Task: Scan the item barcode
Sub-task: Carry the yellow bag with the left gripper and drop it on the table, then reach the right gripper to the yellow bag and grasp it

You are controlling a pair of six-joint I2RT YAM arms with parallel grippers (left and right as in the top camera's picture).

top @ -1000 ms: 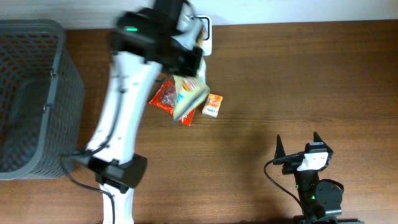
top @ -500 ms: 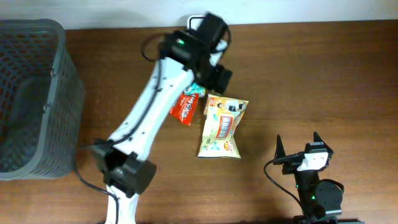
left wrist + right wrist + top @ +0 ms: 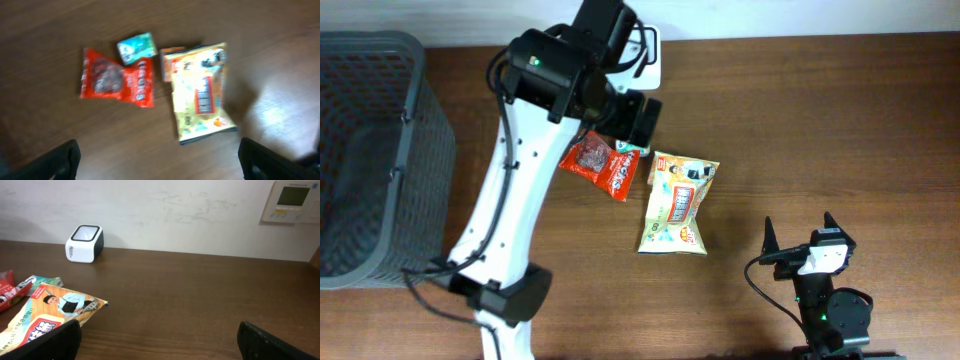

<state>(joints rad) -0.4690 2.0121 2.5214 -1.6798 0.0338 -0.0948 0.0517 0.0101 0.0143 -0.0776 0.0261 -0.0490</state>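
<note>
Left tool (image 3: 160, 162) has swung back, gaping empty; scanner (image 3: 85, 243) shows clearly only from right wrist.

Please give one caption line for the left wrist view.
Open left gripper over a red bag, a teal packet and a yellow bag lying on the wooden table.

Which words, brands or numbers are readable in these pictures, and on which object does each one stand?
No text reads clearly.
yellow snack bag: print blurred.
red packet: white lettering, too blurred.
teal box: too small.
white scanner: label too small.
wall panel: display unreadable.
</note>
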